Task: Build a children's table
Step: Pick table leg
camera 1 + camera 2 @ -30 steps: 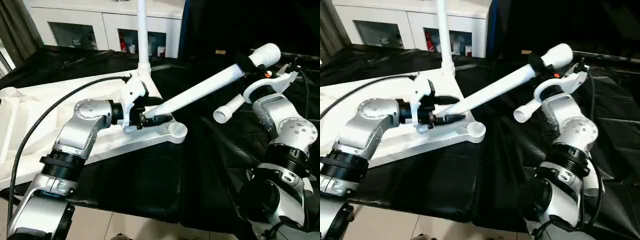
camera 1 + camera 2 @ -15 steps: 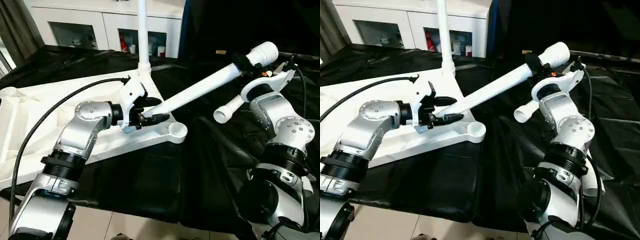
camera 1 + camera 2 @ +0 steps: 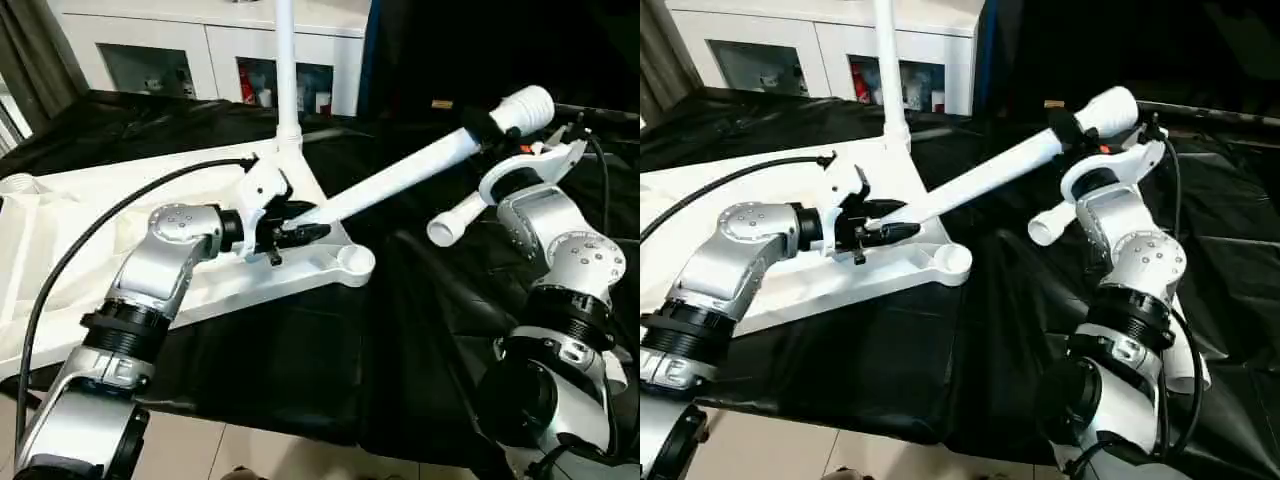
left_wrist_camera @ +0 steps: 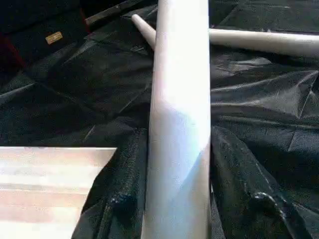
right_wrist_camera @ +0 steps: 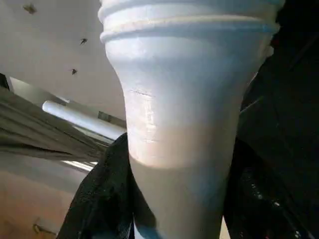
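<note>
Since a second ago the leg has barely shifted; both arms' fingers stay clamped on it, left gripper at the narrow end over the top, right gripper near the threaded end, axis slanting up toward the right

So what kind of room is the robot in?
Probably an ordinary room used as a workshop: a white cabinet with glass doors stands behind, a black sheet covers the workbench, and curtains hang on the left.

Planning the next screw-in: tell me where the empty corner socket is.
In the left eye view, the empty corner socket sits on the tabletop's near corner, just beyond the left gripper.
</note>
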